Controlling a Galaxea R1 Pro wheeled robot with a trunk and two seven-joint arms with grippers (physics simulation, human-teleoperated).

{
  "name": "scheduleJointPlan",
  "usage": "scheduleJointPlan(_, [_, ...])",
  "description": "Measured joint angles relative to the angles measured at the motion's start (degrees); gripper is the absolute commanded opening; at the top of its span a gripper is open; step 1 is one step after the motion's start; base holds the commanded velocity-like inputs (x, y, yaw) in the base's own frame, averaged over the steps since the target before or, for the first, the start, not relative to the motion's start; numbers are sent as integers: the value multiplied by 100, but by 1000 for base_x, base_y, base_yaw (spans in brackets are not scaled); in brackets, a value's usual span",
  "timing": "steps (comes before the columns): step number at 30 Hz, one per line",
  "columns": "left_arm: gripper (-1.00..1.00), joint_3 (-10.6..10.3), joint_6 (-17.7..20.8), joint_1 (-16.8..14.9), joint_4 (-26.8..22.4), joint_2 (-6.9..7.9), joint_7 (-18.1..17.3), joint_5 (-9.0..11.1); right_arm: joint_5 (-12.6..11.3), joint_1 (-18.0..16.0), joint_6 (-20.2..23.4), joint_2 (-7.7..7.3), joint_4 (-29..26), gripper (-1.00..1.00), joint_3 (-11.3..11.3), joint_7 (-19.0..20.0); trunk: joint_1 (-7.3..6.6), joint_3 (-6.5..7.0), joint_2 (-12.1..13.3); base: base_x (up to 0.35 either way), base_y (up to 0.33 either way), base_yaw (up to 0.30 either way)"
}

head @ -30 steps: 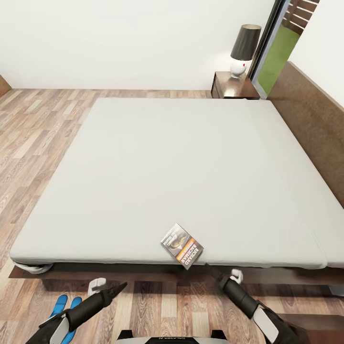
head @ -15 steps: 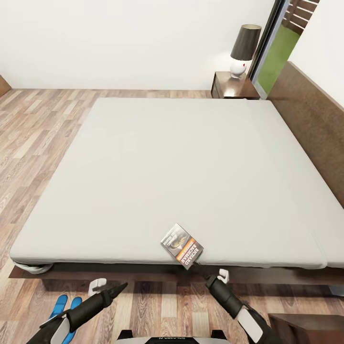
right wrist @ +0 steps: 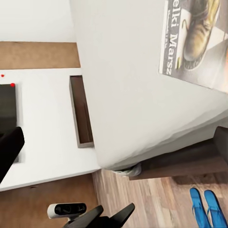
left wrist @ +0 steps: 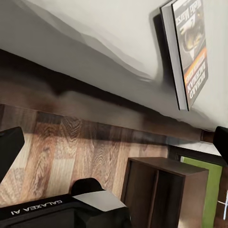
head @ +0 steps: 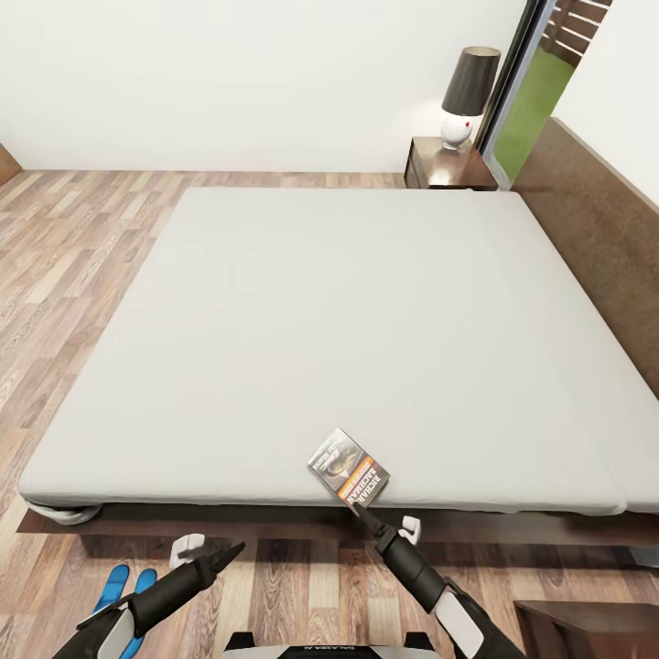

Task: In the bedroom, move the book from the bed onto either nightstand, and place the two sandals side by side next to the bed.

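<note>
The right gripper is reaching up from the floor side toward the near edge of the bed, its dark tip sitting just below the book's lower corner, touching or nearly touching it; its fingers are standing apart, as the right wrist view is showing one dark fingertip at one edge of the frame and the other at the opposite edge, with nothing held between them. The book is lying flat on the grey mattress just ahead of this gripper, at the very edge, its orange band and white lettering facing up and one corner poking slightly past the mattress rim. In the right wrist view the book is lying ahead of the fingers, and the two blue sandals are resting side by side on the wood floor behind and below. The left gripper is hovering low over the floor, well to the left of the right gripper, and whether its jaws are parted cannot be told. The sandals are lying beneath the left arm. The nightstand, carrying a lamp with a dark shade, is standing far ahead of both grippers, beside the headboard
</note>
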Motion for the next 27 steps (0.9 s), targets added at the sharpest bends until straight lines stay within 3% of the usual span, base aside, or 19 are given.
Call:
scheduleJointPlan(19, [100, 0, 6, 0, 1, 0, 7, 0, 0, 3, 0, 1, -9, 100, -5, 9, 0, 0, 0, 0, 0, 0])
scheduleJointPlan(27, [100, -1, 6, 0, 1, -7, 7, 1, -1, 3, 1, 1, -9, 100, -5, 9, 1, 0, 0, -163, 0, 0])
